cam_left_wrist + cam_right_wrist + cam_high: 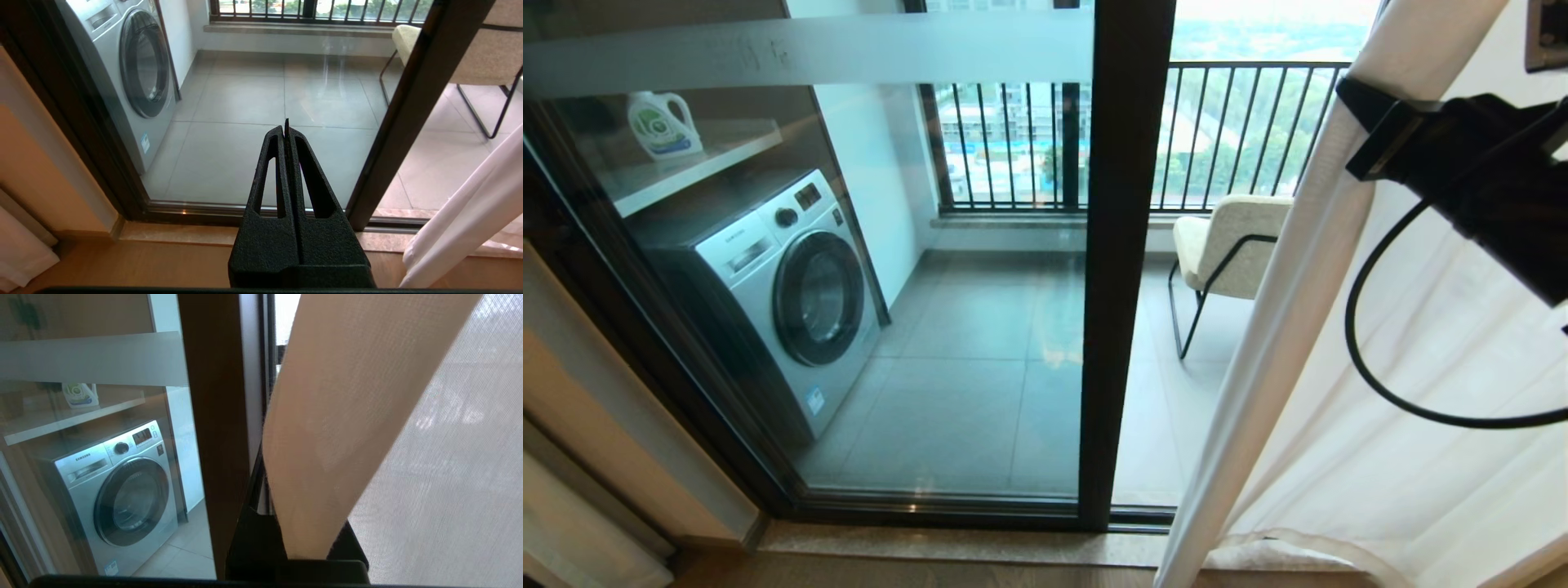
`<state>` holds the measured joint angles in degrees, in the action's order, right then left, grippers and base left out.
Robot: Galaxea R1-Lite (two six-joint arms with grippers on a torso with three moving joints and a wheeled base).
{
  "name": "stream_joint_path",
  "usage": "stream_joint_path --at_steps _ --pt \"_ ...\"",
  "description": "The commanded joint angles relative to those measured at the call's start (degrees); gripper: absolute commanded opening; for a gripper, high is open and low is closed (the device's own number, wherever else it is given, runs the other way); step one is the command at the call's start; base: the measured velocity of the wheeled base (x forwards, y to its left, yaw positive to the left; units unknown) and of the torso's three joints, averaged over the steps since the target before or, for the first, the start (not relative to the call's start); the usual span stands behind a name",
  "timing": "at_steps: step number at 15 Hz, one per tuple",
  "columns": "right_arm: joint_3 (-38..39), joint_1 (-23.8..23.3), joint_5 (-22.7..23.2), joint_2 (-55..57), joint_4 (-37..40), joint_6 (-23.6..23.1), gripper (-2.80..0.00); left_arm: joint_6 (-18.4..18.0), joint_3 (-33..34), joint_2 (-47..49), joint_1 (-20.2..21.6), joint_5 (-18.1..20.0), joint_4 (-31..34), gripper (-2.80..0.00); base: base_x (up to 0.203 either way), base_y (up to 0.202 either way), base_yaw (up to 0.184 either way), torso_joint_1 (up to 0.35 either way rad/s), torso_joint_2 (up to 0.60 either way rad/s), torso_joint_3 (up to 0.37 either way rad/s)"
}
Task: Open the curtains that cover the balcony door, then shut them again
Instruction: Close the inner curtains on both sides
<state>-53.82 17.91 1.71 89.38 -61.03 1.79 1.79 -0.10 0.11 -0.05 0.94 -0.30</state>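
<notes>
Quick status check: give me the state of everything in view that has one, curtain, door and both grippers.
curtain: bunched, pulled right, glass uncovered
balcony door: uncovered; partly open
washing machine: door shut
right gripper: shut on the curtain's edge
left gripper: shut, empty, clear of the curtain

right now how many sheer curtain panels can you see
2. One sheer curtain panel is bunched and pulled taut to the right of the balcony door's frame, gripped by the right gripper. The other hangs at the far left edge; more may be hidden.
</notes>
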Motion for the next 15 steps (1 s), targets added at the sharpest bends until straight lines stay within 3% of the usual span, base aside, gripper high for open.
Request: stream_joint_path --at_steps 1,15 --pt "0.03 0.02 0.05 0.09 -0.32 0.0 -2.8 0.05 0.01 -0.02 0.0 0.03 -0.05 -2.8 0.0 0.188 0.003 0.005 0.0 0.002" --pt "-0.58 0.02 0.05 0.44 -0.5 -0.03 -2.8 0.05 0.01 -0.02 0.05 0.03 -0.05 -2.8 0.0 0.19 0.002 0.002 0.0 0.002"
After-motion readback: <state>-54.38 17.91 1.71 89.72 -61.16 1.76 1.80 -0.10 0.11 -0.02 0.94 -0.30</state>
